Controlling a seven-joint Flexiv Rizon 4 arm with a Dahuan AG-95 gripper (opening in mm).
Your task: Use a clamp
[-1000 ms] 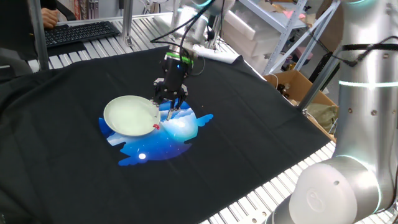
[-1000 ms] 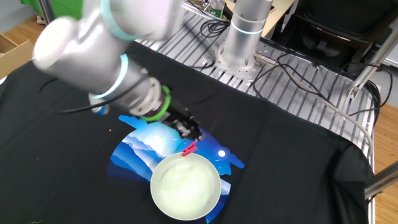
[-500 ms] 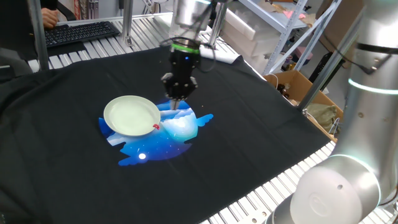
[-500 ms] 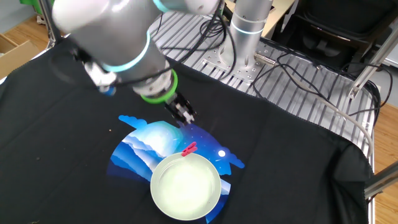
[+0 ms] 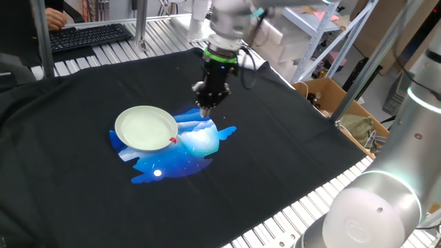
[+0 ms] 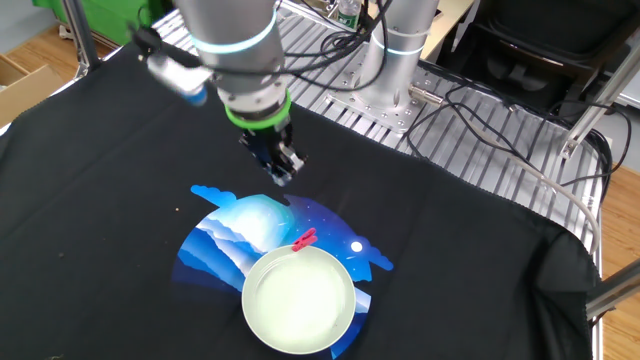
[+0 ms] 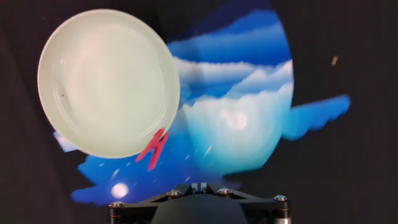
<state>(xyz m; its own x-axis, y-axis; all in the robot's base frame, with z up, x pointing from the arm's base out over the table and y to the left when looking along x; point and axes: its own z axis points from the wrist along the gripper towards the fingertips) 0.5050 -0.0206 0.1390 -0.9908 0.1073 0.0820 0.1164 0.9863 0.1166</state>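
The red clamp point(image 5: 172, 140) is clipped on the rim of the pale green plate point(image 5: 141, 124), on the side facing the blue cloud-print mat point(image 5: 180, 162). It also shows in the other fixed view point(image 6: 303, 240) and in the hand view point(image 7: 154, 149), where its jaws grip the edge of the plate point(image 7: 106, 81). My gripper point(image 5: 204, 110) hovers above the mat's far edge, clear of the clamp and plate. Its fingertips point(image 7: 199, 185) are pressed together with nothing between them. In the other fixed view the gripper point(image 6: 281, 178) hangs over the black cloth behind the mat point(image 6: 240, 225).
A black cloth covers the table. A keyboard point(image 5: 89, 36) and a person's hand point(image 5: 54, 19) are at the far left edge. A cardboard box point(image 5: 331, 96) stands off the table's right side. The arm's base point(image 6: 385, 90) and cables sit on the slatted metal top.
The gripper has lifted away from the plate's rim and moved up and back toward the mat's far edge. The clamp has stayed on the plate.
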